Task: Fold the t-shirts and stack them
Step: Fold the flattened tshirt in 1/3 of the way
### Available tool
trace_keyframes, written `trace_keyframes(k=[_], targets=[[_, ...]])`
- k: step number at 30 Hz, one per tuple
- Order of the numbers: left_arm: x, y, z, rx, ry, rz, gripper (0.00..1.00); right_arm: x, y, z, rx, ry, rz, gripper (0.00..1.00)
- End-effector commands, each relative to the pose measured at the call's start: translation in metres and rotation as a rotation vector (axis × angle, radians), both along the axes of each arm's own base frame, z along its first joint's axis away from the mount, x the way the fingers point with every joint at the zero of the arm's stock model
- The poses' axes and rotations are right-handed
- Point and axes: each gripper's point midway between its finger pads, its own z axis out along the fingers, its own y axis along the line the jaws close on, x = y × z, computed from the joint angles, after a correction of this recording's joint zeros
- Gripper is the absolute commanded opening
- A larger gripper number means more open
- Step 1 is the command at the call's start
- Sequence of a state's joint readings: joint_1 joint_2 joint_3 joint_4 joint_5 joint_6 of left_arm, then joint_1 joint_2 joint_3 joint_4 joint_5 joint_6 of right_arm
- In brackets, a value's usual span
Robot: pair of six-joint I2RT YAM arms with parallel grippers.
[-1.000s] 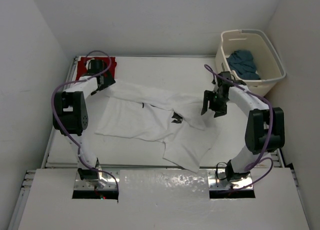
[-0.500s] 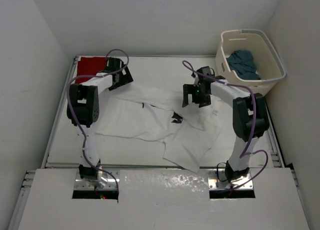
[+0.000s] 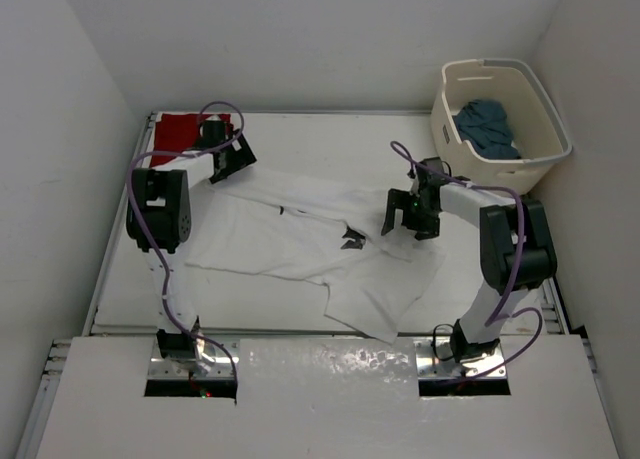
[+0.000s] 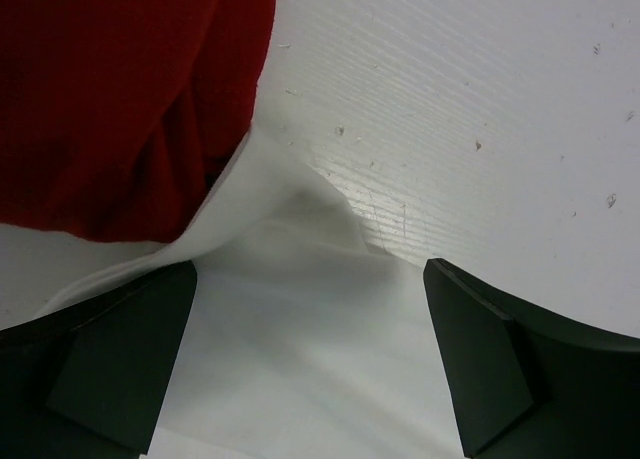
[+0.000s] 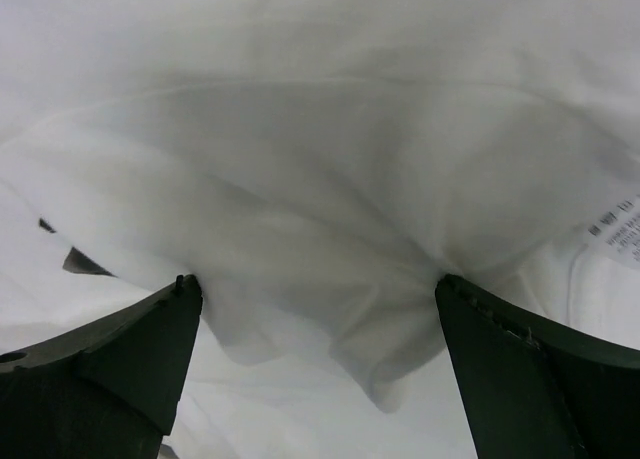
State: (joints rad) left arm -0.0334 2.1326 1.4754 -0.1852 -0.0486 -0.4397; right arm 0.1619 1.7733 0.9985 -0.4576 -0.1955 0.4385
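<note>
The white t-shirt [image 3: 300,234] lies spread and rumpled across the middle of the table. The red t-shirt [image 3: 178,131] lies flat at the far left corner, and shows in the left wrist view [image 4: 120,89] beside a white edge [image 4: 300,309]. The teal-blue t-shirt [image 3: 487,127] is bunched in the basket. My left gripper [image 3: 232,165] is open, its jaws wide apart over the white shirt's far left edge. My right gripper [image 3: 405,219] is open over the shirt's right side, with white folds [image 5: 320,239] between its fingers.
The cream laundry basket [image 3: 545,109] stands at the far right corner. White walls close in on three sides. A raised rail runs along the table's left edge [image 3: 112,249]. A small dark tag [image 3: 352,239] lies on the white shirt.
Both grippers rose and swung toward the back, then came down again. My left gripper is now at the shirt's far left edge, my right gripper back over its right side.
</note>
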Motion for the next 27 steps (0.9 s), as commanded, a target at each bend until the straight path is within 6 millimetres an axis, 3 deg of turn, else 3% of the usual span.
trace_keyframes(k=[1, 5, 10, 16, 20, 22, 26, 27], targets=[[-0.038, 0.033, -0.040, 0.019, 0.153, 0.073, 1.00, -0.009, -0.037, -0.002, -0.141, 0.014, -0.052, 0.99], [-0.040, 0.029, -0.040, -0.004, 0.154, 0.067, 1.00, 0.013, -0.035, 0.010, -0.123, -0.053, -0.033, 0.99], [-0.044, 0.019, -0.037, -0.067, 0.141, 0.073, 1.00, 0.041, -0.022, -0.008, -0.069, -0.032, -0.002, 0.99], [-0.059, 0.019, -0.038, -0.103, 0.140, 0.165, 1.00, 0.087, -0.045, -0.016, -0.134, -0.034, -0.086, 0.99], [-0.064, 0.019, -0.035, -0.119, 0.136, 0.246, 1.00, 0.114, -0.072, -0.021, -0.245, -0.055, -0.130, 0.99], [-0.064, -0.005, -0.031, -0.136, 0.116, 0.219, 1.00, 0.132, -0.071, -0.027, -0.245, -0.086, -0.103, 0.99], [-0.054, -0.028, -0.027, -0.217, 0.088, 0.279, 1.00, 0.155, -0.068, -0.027, -0.233, -0.131, -0.088, 0.99], [-0.054, -0.032, -0.025, -0.235, 0.087, 0.278, 1.00, 0.164, -0.065, -0.019, -0.218, -0.156, -0.081, 0.99]])
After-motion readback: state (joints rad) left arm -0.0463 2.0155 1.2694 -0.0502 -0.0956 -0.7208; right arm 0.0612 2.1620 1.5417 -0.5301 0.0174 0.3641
